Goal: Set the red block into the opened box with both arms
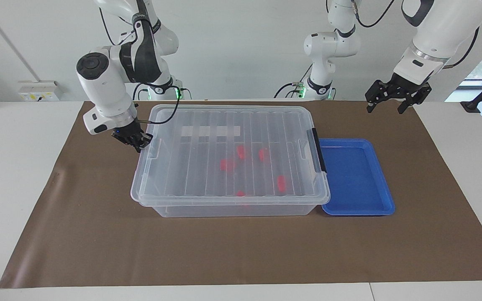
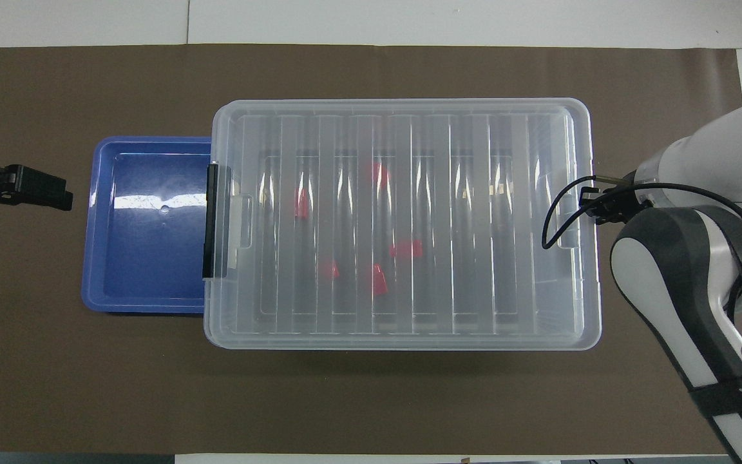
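Note:
The clear box (image 1: 224, 209) stands mid-mat with its ribbed lid (image 1: 207, 138) lying squarely on it. Several red blocks (image 1: 226, 164) show inside through the lid (image 2: 474, 225), among them one red block (image 2: 379, 280) nearer the robots. A black latch (image 1: 319, 150) sits on the box end toward the left arm. My right gripper (image 1: 134, 140) is shut, its tips against the lid's end tab at the right arm's end; it also shows from above as the right gripper (image 2: 603, 209). My left gripper (image 1: 393, 98) hangs open and empty over the mat beside the blue tray, and the left gripper (image 2: 23, 187) shows from above too.
A shallow blue tray (image 1: 356, 175) lies against the box's latch end, with nothing in it (image 2: 145, 258). Brown mat (image 1: 241, 251) covers the table around both. The right arm's elbow (image 2: 680, 277) overhangs the mat beside the box.

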Controlling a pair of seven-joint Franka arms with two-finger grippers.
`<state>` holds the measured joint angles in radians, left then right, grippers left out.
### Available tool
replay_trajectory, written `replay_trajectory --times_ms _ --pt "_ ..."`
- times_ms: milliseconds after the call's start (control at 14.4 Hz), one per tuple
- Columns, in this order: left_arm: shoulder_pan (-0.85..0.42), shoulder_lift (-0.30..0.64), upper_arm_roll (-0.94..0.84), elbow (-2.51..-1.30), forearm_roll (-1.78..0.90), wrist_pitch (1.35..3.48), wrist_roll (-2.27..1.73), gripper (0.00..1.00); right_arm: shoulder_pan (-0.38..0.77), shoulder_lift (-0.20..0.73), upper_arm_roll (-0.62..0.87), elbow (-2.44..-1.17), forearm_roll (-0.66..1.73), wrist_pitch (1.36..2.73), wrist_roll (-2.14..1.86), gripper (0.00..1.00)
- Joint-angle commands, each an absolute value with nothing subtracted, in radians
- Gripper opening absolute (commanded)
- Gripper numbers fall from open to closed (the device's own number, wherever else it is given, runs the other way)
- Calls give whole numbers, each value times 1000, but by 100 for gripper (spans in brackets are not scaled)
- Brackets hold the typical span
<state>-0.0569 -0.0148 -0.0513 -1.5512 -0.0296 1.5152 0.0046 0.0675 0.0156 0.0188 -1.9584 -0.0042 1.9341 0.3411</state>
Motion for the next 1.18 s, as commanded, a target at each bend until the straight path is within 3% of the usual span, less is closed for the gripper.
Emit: replay_trajectory --times_ms 0,209,697,766,905,1114 --pt "-49 -37 -51 -1572 -46 1506 15 100 66 -9 25 -1987 3 1940 359 0" --pt "-49 -37 -51 -1572 -46 1506 15 100 61 -5 25 -1955 3 1901 347 0" --pt "-49 -37 -51 -1572 -46 1506 15 100 2 5 15 -1677 5 1602 183 0" --pt "-49 -38 -51 -1572 -46 1506 15 100 -15 3 15 -1657 6 1577 151 15" --pt "-49 -37 -51 -1572 -46 1506 15 100 -40 2 15 -1623 15 1552 30 100" --pt "-49 -37 -51 -1572 -46 1506 15 100 -60 -3 12 -1627 5 1551 -15 100"
